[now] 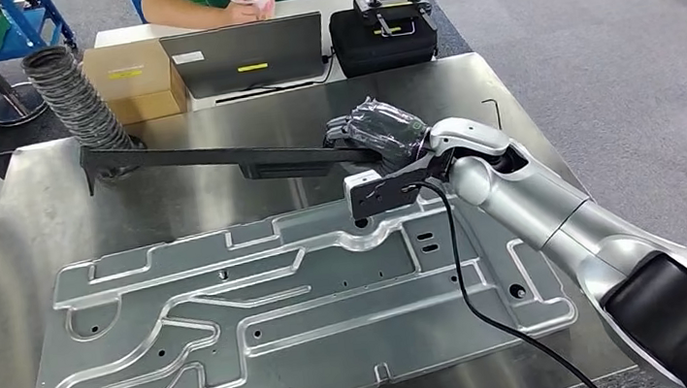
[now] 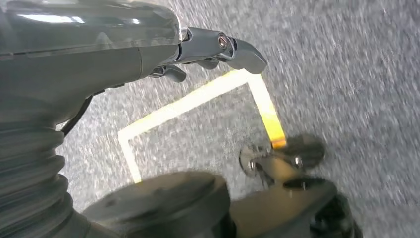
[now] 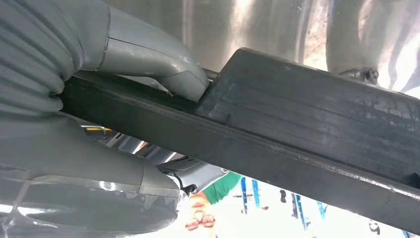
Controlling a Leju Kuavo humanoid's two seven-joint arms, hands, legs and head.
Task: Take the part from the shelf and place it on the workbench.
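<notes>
Bright overhead glare, blurred wrist views

Silver right arm (image 1: 557, 214), black cable, dark robot hand (image 1: 381, 131)

Matt black part (image 1: 218, 156), brushed glossy metal workbench (image 1: 50, 227), pressed sheet-metal panel (image 1: 304, 306), rough grey carpet (image 1: 593, 19)

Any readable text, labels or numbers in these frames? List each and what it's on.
None can be read.
Cardboard box: yellow label, print too small to read.
Laptop: white sticker and yellow sticker on the lid, both blurred.
Black case: no legible marking.
Black part held by the right hand: no marking seen.
Floor tape: plain yellow line, no text.
</notes>
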